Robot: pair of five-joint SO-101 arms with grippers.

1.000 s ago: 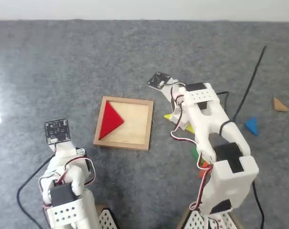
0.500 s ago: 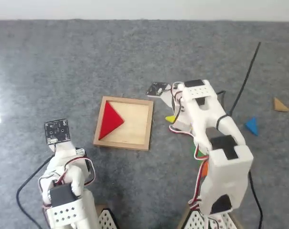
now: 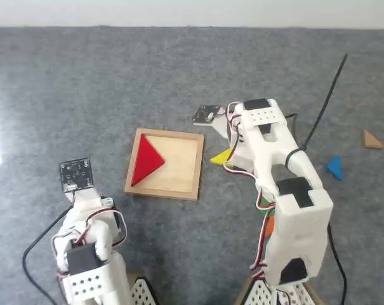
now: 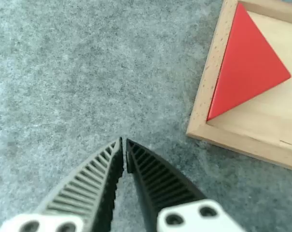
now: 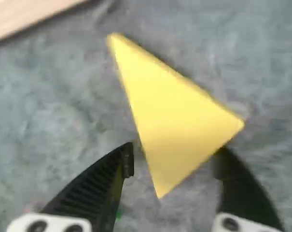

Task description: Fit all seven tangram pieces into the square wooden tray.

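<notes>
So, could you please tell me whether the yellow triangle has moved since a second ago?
Yes. The yellow triangle has shifted slightly closer to the wooden tray.

In the high view the right arm (image 3: 287, 184) covers a big part of the yellow triangle (image 3: 220, 157); only one corner of it comes out, near the wooden tray (image 3: 200, 165). Under the same arm a green piece (image 3: 261, 207) and an orange piece (image 3: 270, 223) show as small slivers, so their shapes cannot be told. In the right wrist view the picture is blurred: the yellow triangle has soft edges, the right pincer (image 5: 177, 164) is a dark smear, and contact between them cannot be told. A pale strip of the tray is cut off there by the edge. In the left wrist view the tray is also cut off, with one corner seen.
</notes>
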